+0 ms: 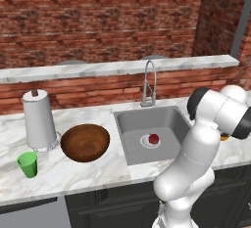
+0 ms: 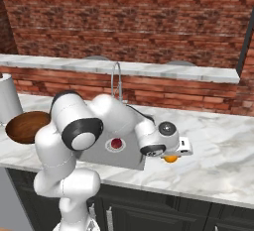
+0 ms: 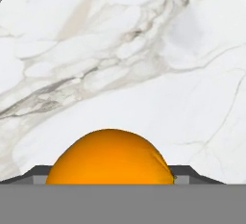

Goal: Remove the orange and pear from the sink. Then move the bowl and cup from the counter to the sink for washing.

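My gripper (image 2: 171,156) hangs low over the counter (image 2: 218,145) just right of the sink (image 2: 99,158), shut on the orange (image 2: 170,159). In the hand view the orange (image 3: 110,158) fills the gap between the two fingertips, with marble counter (image 3: 120,50) beyond it. A sliver of the orange (image 1: 224,137) peeks out behind my arm. The dark red pear (image 1: 154,138) lies on the drain in the sink (image 1: 147,119). Left of the basin stand the brown wooden bowl (image 1: 85,143) and the green cup (image 1: 28,164).
A paper towel roll (image 1: 39,119) stands upright behind the bowl and cup. The curved steel tap (image 1: 148,82) rises at the sink's back edge. A higher marble ledge (image 1: 117,67) runs along the brick wall.
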### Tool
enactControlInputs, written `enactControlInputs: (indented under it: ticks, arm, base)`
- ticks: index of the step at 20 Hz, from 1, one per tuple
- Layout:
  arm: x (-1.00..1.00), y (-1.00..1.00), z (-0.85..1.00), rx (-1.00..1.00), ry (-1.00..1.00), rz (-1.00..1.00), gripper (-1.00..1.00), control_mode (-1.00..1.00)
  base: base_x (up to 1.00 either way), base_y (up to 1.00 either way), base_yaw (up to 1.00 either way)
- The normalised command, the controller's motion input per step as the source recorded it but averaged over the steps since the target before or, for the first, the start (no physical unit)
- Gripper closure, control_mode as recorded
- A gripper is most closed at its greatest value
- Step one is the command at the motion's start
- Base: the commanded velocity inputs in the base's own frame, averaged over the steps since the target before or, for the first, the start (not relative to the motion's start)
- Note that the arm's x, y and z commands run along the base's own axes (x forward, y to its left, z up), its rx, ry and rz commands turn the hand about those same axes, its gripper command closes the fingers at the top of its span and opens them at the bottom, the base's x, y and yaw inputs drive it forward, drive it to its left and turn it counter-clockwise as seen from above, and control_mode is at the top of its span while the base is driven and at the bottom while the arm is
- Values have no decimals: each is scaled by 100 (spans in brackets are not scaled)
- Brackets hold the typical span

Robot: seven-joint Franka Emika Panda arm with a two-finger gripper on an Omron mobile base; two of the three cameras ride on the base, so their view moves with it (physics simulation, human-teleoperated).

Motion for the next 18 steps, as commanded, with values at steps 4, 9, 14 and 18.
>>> enactControlInputs:
  ticks: [4, 9, 14, 18]
  arm:
    - [0, 0, -17, 0, 0, -2, -100, -100]
    - [0, -1, -11, 0, 0, -2, -100, -100]
    - [0, 0, -8, 0, 2, -4, -100, -100]
    - [0, 0, 0, 2, 2, -2, -100, -100]
  base:
    - [0, 0, 0]
    - [0, 0, 0]
    - [0, 0, 0]
    - [0, 0, 0]
